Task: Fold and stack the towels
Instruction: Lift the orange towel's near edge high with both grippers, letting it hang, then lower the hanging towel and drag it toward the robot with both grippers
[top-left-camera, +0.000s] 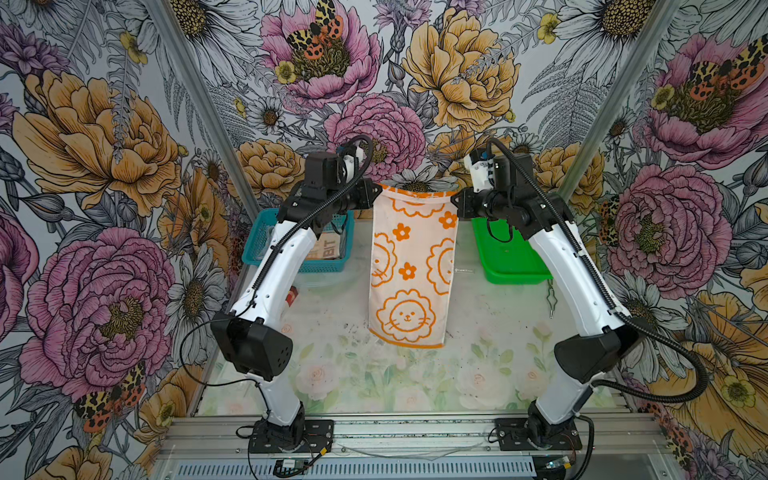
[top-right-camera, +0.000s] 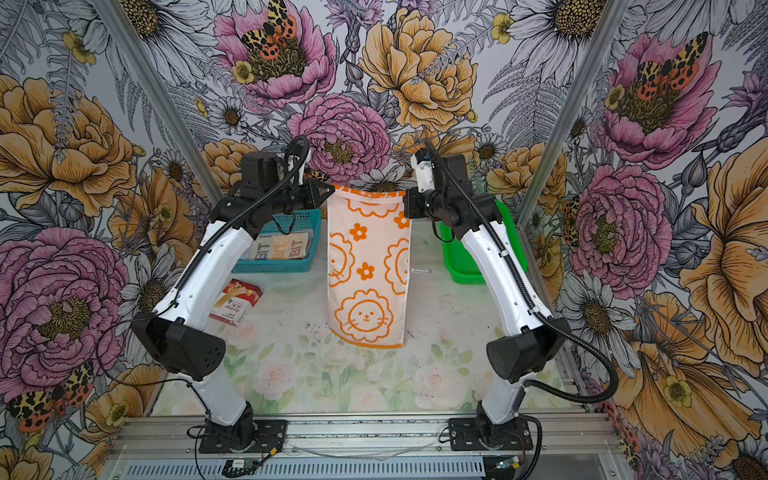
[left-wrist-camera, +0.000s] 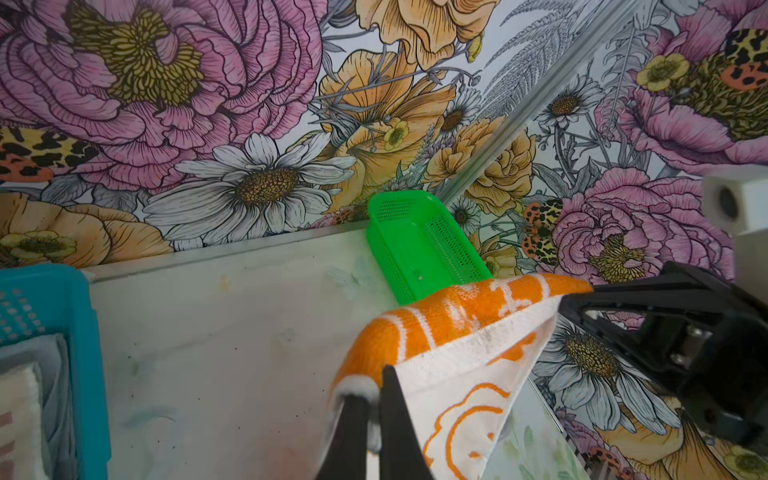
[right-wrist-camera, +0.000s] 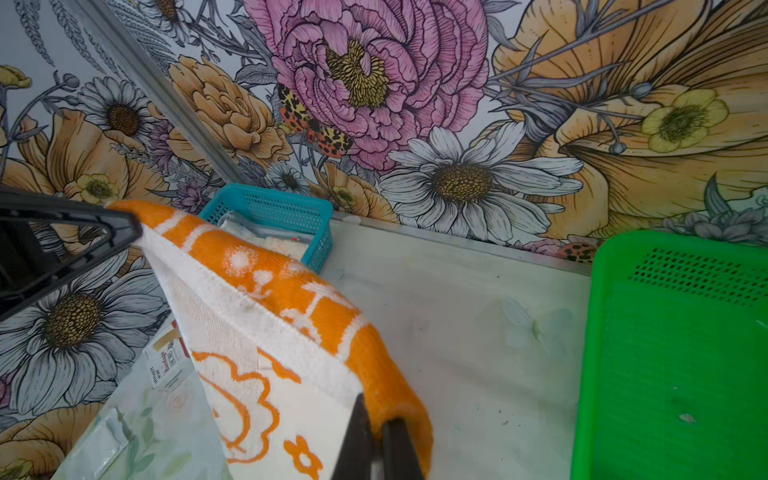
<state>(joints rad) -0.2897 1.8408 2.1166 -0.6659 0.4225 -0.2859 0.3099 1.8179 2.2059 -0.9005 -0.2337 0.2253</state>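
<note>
Left pincer (left-wrist-camera: 370, 382) and right pincer (right-wrist-camera: 377, 409) were each clamped on one top corner of the orange lion towel (top-left-camera: 409, 270), which hung spread between them above the tabletop (top-left-camera: 332, 332). The cream RABBIT towel (top-right-camera: 286, 249) lay in the blue basket (top-right-camera: 270, 266) at the far left, together with the grey towel (left-wrist-camera: 62, 374)

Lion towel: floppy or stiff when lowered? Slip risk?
Floppy: the lion towel hangs limp below the left gripper and right gripper, its top edge rolled over. Probably light; looped terry pinched at both corners seems unlikely to slip.

RABBIT towel (top-left-camera: 329, 250) partly behind left arm (top-left-camera: 282, 266)
</note>
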